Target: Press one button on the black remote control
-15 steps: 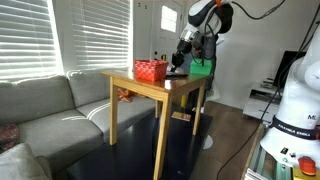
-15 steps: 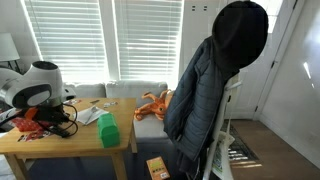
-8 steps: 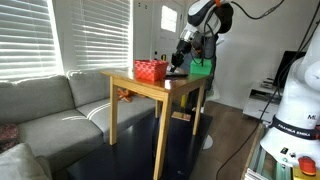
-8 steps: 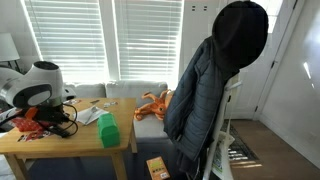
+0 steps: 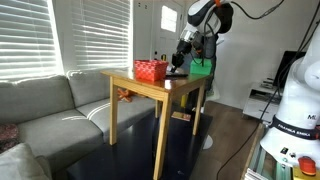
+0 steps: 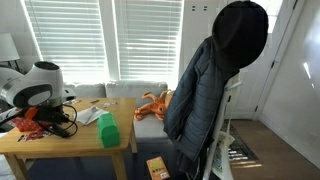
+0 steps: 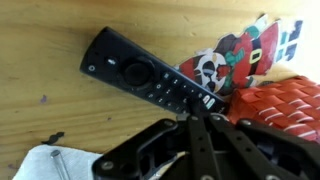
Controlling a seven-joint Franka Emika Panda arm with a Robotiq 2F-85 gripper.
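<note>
The black remote control (image 7: 150, 75) lies flat on the wooden table (image 7: 40, 40), slanting from upper left to lower right, buttons up. My gripper (image 7: 192, 116) comes in from the bottom of the wrist view with its fingers pressed together, and the tips touch the remote's lower button rows. In an exterior view the gripper (image 5: 177, 66) is low over the table beside the red mesh basket (image 5: 151, 70). In an exterior view the arm (image 6: 35, 85) hides the remote.
The red mesh basket (image 7: 285, 105) lies right of the remote, with a printed red and white cut-out (image 7: 235, 60) beside it. A green block (image 6: 108, 131) stands on the table. A white cloth (image 7: 45, 165) lies at lower left. A jacket on a stand (image 6: 205, 85) is nearby.
</note>
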